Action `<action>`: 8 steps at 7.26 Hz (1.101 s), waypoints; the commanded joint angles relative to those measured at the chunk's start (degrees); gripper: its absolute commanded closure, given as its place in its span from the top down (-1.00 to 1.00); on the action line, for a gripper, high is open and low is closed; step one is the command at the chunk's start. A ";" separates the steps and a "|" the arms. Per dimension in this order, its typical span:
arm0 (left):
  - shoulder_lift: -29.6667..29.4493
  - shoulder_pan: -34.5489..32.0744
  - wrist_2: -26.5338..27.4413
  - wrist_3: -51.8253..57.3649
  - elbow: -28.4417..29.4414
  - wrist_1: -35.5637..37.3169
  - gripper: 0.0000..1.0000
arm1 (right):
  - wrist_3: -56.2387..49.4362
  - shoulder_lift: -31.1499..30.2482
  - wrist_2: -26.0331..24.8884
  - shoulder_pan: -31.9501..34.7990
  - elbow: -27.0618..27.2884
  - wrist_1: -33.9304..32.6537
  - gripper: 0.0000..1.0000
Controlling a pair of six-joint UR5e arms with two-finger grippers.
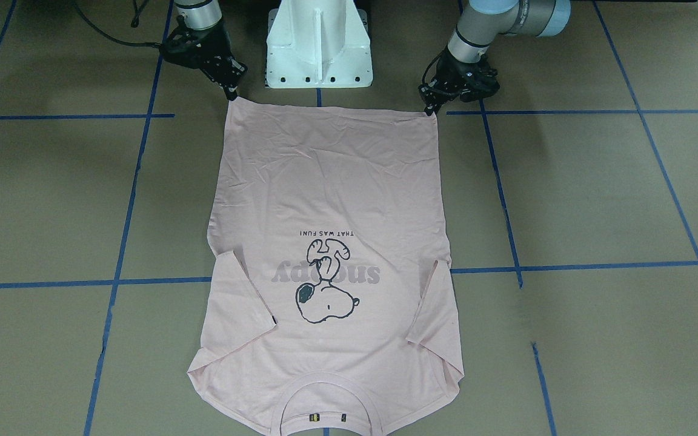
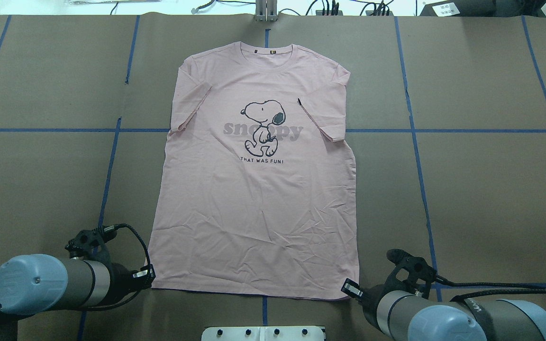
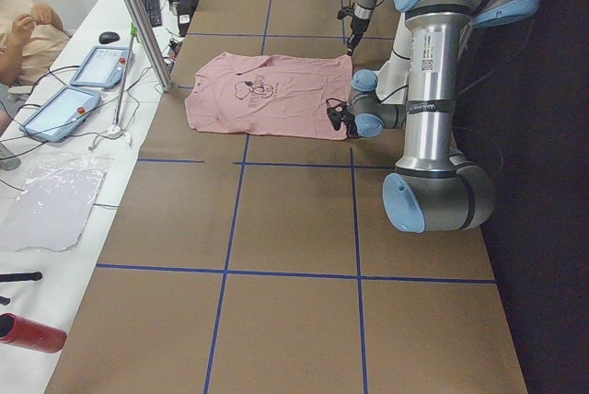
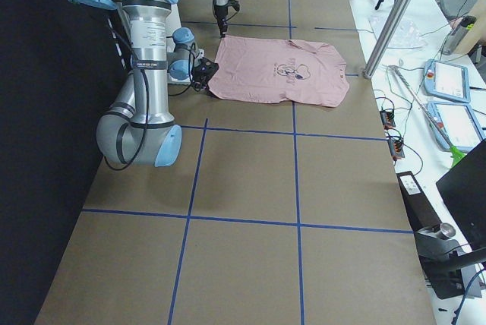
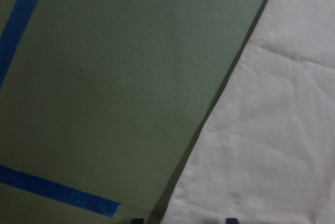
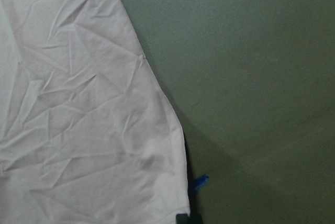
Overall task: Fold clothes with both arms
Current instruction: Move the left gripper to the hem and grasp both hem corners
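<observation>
The T-shirt (image 2: 254, 213) lies flat on the bench (image 2: 481, 199), print up and collar far from the robot. Both sleeves (image 2: 323, 118) are turned in over the chest. The left pincer (image 2: 147, 277) sits at one hem corner, its tips apart astride the cloth. The right pincer (image 2: 350, 288) sits at the other corner; it looks to be gripping the cloth. The task looks to be at an early stage, with the body folds still to make.

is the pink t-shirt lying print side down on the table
No, the T-shirt lies flat with its Snoopy cartoon facing up in the overhead view.
</observation>
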 commanded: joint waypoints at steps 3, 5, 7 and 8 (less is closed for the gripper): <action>-6.32 3.35 0.14 -6.10 -9.48 15.89 -1.00 | 0.00 -4.06 0.09 0.28 4.33 0.00 -1.00; -6.51 7.49 0.75 -8.25 -18.58 24.14 -1.00 | 0.00 -14.91 2.70 -0.42 15.37 0.00 -1.00; -6.59 4.27 0.84 -11.07 -21.27 25.67 -1.00 | -0.09 -16.48 3.16 4.81 19.20 0.09 -1.00; -8.86 -0.36 1.10 -4.45 -18.14 25.58 -1.00 | -1.83 -11.25 3.34 9.81 14.59 -0.09 -1.00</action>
